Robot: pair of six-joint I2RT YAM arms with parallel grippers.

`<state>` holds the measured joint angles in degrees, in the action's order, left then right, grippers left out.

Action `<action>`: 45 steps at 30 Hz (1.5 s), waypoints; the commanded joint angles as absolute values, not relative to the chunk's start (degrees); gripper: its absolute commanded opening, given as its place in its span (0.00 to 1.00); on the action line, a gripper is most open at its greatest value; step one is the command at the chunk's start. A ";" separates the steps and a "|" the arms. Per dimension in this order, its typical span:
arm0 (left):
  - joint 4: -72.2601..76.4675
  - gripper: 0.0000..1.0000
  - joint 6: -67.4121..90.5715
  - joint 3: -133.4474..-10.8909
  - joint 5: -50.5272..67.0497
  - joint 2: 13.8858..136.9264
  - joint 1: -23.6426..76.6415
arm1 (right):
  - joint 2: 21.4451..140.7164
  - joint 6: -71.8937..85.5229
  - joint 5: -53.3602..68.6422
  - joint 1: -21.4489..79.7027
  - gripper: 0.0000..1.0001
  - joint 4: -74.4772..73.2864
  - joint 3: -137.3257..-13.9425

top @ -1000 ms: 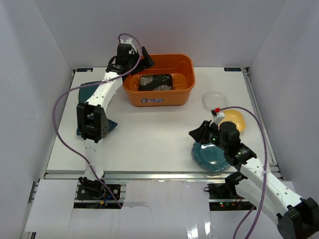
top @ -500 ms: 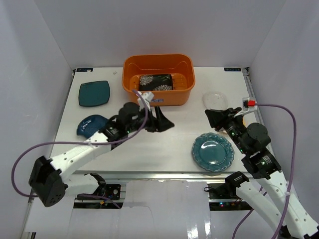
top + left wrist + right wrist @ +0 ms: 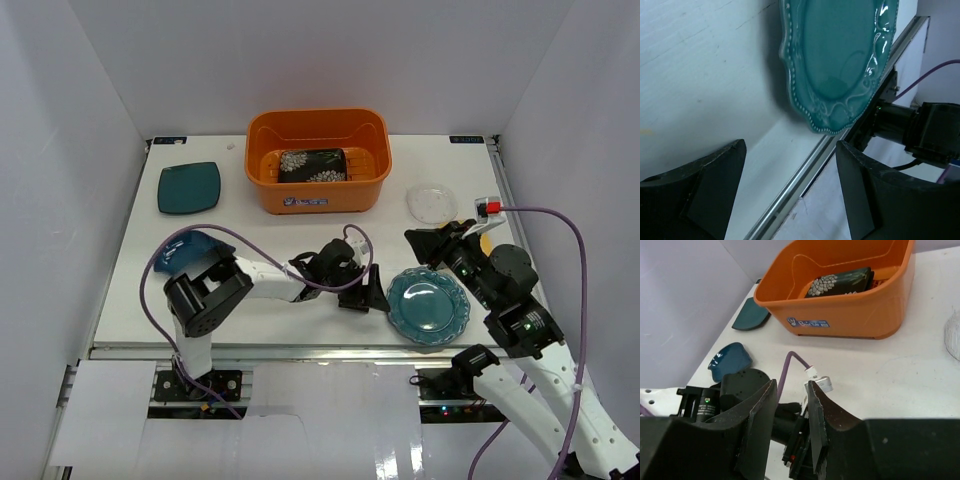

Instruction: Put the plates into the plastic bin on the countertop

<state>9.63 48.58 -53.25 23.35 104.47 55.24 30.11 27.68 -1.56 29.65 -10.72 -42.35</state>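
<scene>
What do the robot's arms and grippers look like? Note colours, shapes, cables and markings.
The left arm and right arm are white links with black joints, each trailing a looping purple cable. The left gripper and right gripper have black wedge-shaped fingers. A small red part sits by the right wrist.

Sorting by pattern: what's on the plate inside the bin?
Plate: black with white flowers, best in right wrist view.

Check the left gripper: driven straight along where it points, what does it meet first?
The teal scalloped plate, at its near rim. The left gripper is open and aimed at it across bare countertop; depth is unclear, but nothing else shows between.
</scene>
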 commanded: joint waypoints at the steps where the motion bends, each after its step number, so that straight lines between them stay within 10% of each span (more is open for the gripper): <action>1: 15.47 0.83 50.27 -56.86 26.54 108.78 55.02 | 29.88 27.60 -0.53 29.79 0.38 -10.46 -40.35; 14: 21.36 0.54 54.49 -58.71 22.60 119.88 54.84 | 30.32 28.48 1.76 29.71 0.38 -7.91 -36.48; 22: 23.20 0.00 54.93 -54.15 17.76 120.24 53.09 | 30.41 29.62 3.34 29.79 0.38 -7.38 -35.77; 29: 27.24 0.00 53.97 -42.56 22.31 107.69 51.68 | 31.20 29.62 4.57 29.79 0.45 -8.00 -36.21; 39: 14.19 0.00 56.34 -27.96 25.40 61.64 41.34 | 35.33 29.62 8.88 29.88 0.94 -5.71 -40.43; 45: 1.00 0.00 53.19 -34.77 26.02 46.94 31.14 | 34.02 29.44 5.46 29.71 0.92 -6.59 -41.75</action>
<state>3.25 54.22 -27.62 23.68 51.79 35.24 35.40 29.78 7.16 29.65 -8.86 -38.79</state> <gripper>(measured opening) 0.083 0.928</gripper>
